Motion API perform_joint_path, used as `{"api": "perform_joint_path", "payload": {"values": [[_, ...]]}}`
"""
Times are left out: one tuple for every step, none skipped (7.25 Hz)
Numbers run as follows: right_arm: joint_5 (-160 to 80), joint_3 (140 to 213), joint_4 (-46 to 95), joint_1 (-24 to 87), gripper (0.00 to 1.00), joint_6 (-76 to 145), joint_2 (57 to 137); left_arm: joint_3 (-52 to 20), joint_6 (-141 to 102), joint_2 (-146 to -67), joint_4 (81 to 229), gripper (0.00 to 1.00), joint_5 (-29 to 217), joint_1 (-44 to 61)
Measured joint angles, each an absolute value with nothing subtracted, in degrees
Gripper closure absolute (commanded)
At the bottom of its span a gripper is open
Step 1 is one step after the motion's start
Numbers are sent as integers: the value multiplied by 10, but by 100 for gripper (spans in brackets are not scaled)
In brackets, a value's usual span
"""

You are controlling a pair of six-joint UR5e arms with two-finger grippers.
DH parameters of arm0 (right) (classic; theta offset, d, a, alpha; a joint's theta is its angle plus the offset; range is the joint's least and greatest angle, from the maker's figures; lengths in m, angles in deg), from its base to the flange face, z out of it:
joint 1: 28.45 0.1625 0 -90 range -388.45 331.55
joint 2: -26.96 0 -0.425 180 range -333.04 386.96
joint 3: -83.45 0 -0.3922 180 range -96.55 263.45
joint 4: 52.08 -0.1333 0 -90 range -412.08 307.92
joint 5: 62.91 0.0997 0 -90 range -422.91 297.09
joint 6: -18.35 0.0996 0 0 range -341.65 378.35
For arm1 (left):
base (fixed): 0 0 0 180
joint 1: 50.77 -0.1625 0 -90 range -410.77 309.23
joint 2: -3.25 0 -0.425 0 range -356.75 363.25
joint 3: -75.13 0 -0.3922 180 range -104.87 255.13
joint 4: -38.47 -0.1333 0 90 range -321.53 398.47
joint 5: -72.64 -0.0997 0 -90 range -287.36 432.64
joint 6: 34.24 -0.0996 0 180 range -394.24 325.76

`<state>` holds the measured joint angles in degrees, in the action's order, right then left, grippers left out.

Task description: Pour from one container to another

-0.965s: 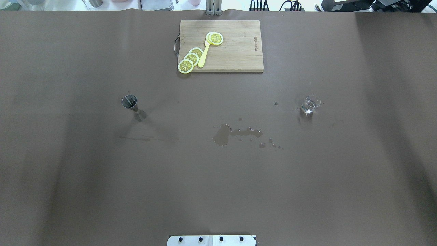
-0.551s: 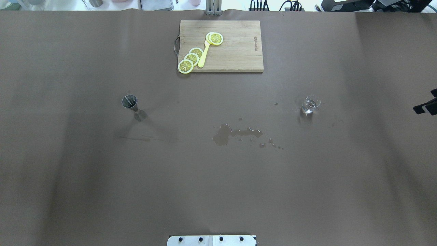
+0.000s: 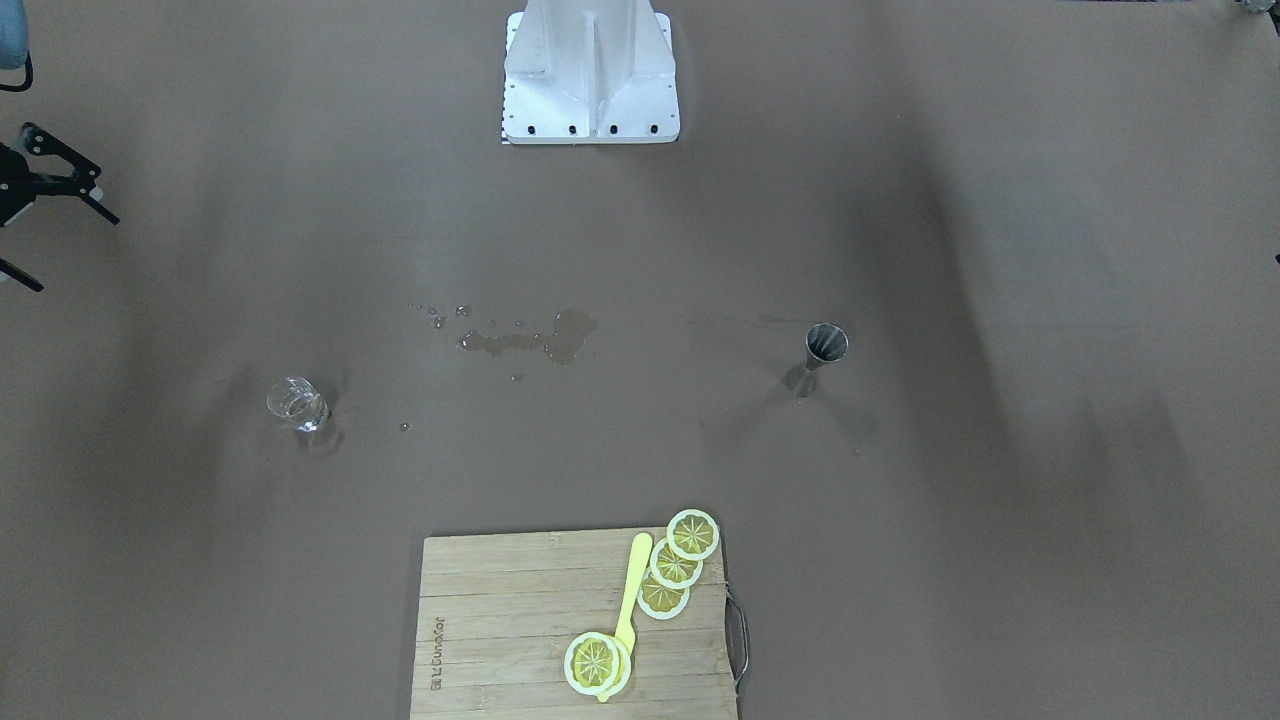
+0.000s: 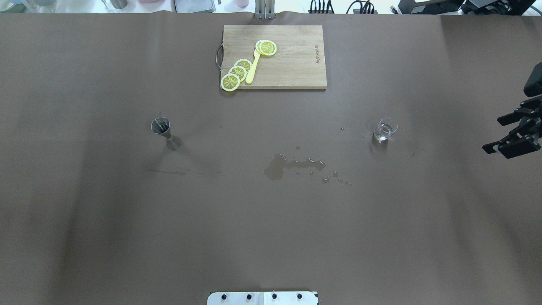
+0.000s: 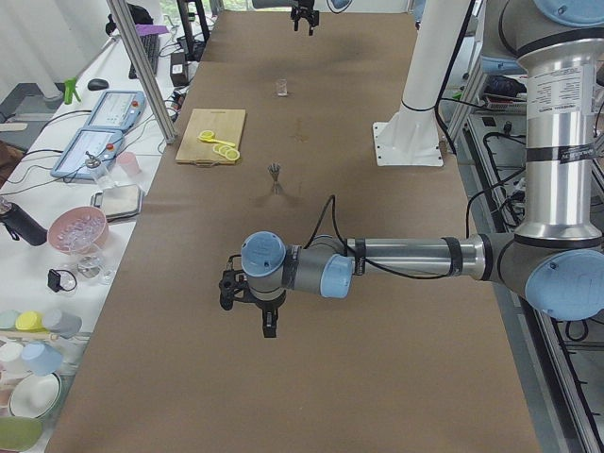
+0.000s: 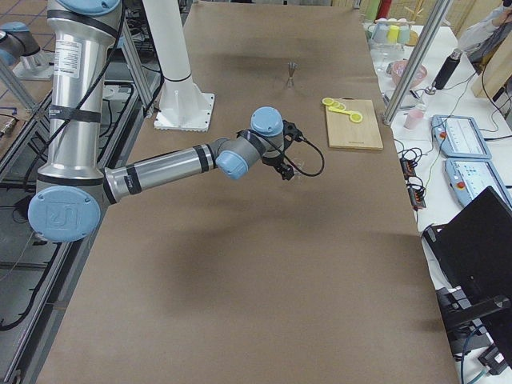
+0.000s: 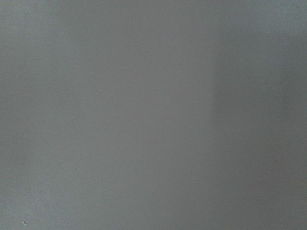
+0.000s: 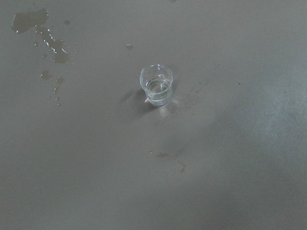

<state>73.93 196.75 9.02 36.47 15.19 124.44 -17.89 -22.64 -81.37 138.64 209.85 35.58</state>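
Note:
The small clear glass cup (image 4: 384,129) stands upright on the right half of the brown table, with a little clear liquid in it. It also sits near the middle of the right wrist view (image 8: 156,85). The steel jigger (image 4: 161,127) stands upright on the left half, far from the cup. My right gripper (image 4: 491,135) is open and empty at the right edge, well clear of the cup. My left gripper (image 5: 265,324) hovers high over bare table near the robot's left end. It is open.
A wooden cutting board (image 4: 292,63) at the far centre carries lemon slices (image 4: 237,72) and a yellow knife (image 4: 252,70). A puddle of spilled liquid (image 4: 277,166) with scattered drops lies between the cup and the jigger. The robot base (image 3: 590,70) stands at the near edge.
My right gripper has come in from the right edge of the overhead view and moved leftward toward the glass cup. Cup and jigger have not moved.

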Motion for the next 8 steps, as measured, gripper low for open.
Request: {"api": "perform_joint_path", "payload": {"values": [[738,1959,71,362,0,127,1245,-180,-226,-812,1386,1,2099,357],[740,1944,45,361,0,105,1245,-181,-226,-811,1386,1,2099,357],[746,1924,11,360,0,95,1244,-181,-226,-811,1386,1,2099,357],[760,1897,-35,359,0,92,1242,-180,-226,-811,1386,1,2099,357],[778,1867,-83,358,0,91,1238,-180,-226,-812,1386,1,2099,357],[797,1833,-129,356,0,91,1230,-181,-226,-812,1386,1,2099,356],[819,1794,-168,355,0,90,1213,-181,-226,-813,1386,1,2099,355],[838,1753,-202,355,0,87,1190,-181,-226,-813,1386,1,2099,355]]}}
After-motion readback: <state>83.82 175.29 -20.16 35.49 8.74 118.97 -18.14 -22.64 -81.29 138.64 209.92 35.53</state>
